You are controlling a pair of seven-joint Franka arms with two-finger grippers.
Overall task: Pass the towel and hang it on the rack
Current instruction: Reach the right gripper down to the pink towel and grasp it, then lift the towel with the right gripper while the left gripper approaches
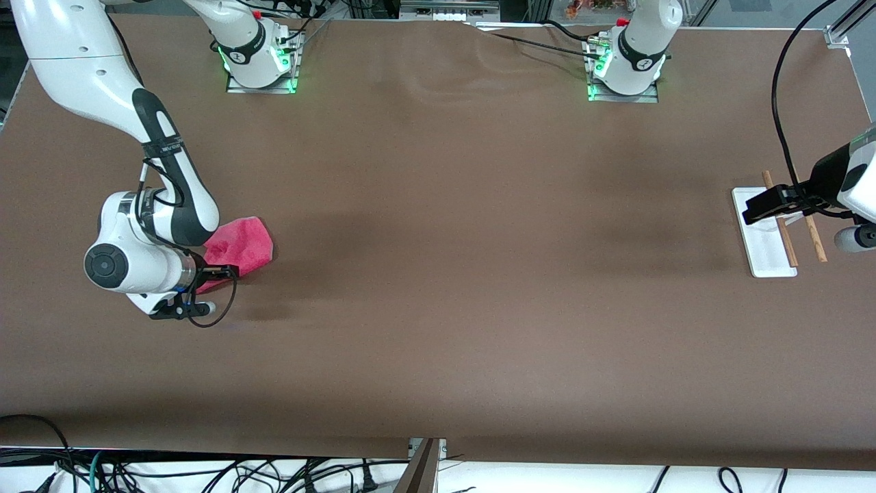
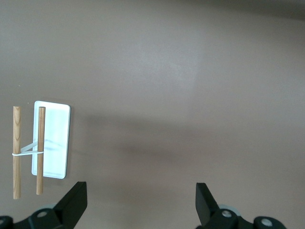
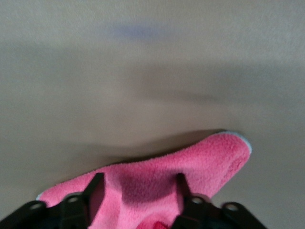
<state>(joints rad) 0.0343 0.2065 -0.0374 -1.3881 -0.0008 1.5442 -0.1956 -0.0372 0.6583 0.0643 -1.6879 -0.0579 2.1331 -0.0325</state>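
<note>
The pink-red towel (image 1: 241,246) lies on the brown table at the right arm's end. My right gripper (image 1: 207,275) is down on the edge of the towel that is nearer to the front camera. In the right wrist view its fingers (image 3: 96,190) stand apart on the towel (image 3: 205,160), with cloth between them, and the gripper (image 3: 138,191) is open. The rack (image 1: 765,243) stands at the left arm's end, with a white base and two wooden rods (image 1: 814,236). My left gripper (image 1: 780,205) hovers over the rack, open and empty (image 2: 141,205). The rack (image 2: 52,138) shows beside it.
The brown table cover (image 1: 479,274) stretches between the towel and the rack. Both arm bases (image 1: 260,55) stand along the edge farthest from the front camera. A black cable (image 1: 780,123) hangs above the rack. Cables lie below the table's near edge.
</note>
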